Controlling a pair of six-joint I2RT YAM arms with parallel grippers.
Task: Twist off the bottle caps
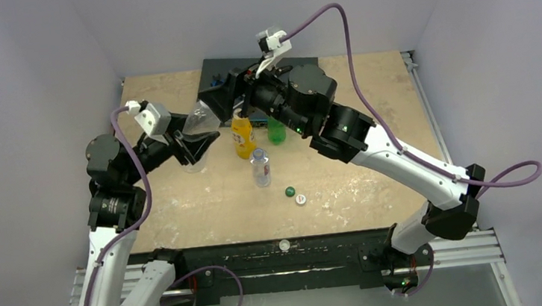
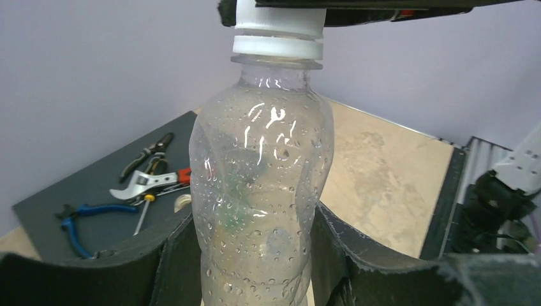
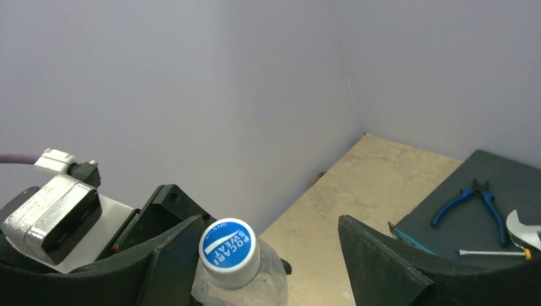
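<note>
Left hand (image 2: 255, 261) grips clear bottle (image 2: 261, 172) — cap (image 3: 229, 245) inside spread right hand (image 3: 268, 224).

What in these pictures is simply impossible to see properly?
- Top view: the large clear bottle's cap is hidden under the right arm.
- Top view: the green bottle's neck is covered by that arm.
- Left wrist view: the bottle's base is cut off by the bottom edge.
- Right wrist view: most of that bottle is cut off below.
</note>
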